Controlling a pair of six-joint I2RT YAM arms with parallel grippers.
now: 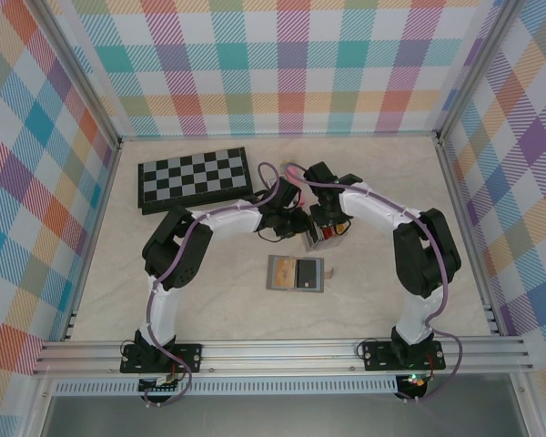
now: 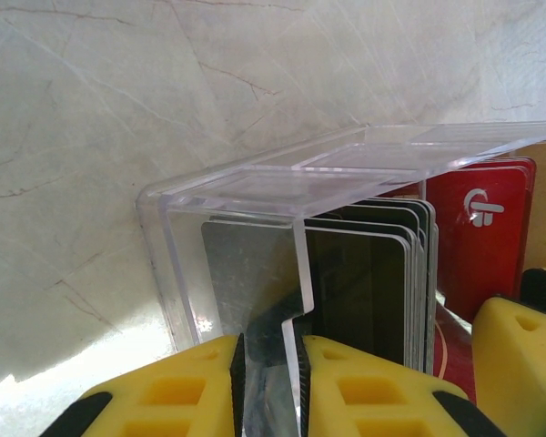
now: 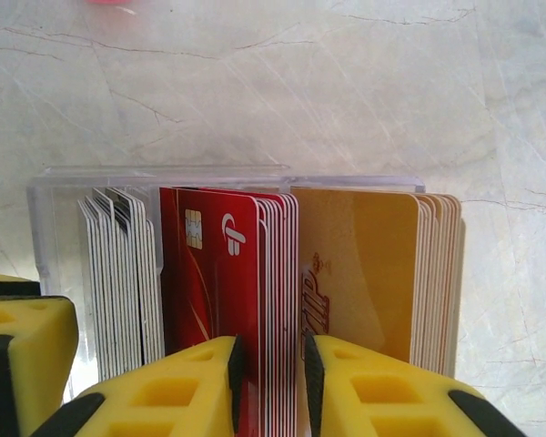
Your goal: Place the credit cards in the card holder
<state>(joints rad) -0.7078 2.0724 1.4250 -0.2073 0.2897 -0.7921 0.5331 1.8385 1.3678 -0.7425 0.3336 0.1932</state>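
Observation:
The credit cards stand upright in a clear slotted rack (image 1: 323, 238) at the table's middle: a red stack (image 3: 209, 273), a tan-yellow stack (image 3: 364, 273) and dark white-edged ones (image 2: 364, 291). My right gripper (image 3: 271, 350) comes down from above, its pads closing on the rear cards of the red stack. My left gripper (image 2: 271, 350) is shut on the rack's clear end wall (image 2: 300, 273), beside the dark cards. The card holder (image 1: 296, 273), grey-brown, lies open and flat just in front of the rack, with a dark panel on its right half.
A folded chessboard (image 1: 194, 177) lies at the back left. Both arms bend inward and meet over the rack. The plaid walls and metal frame rails close the table in on three sides.

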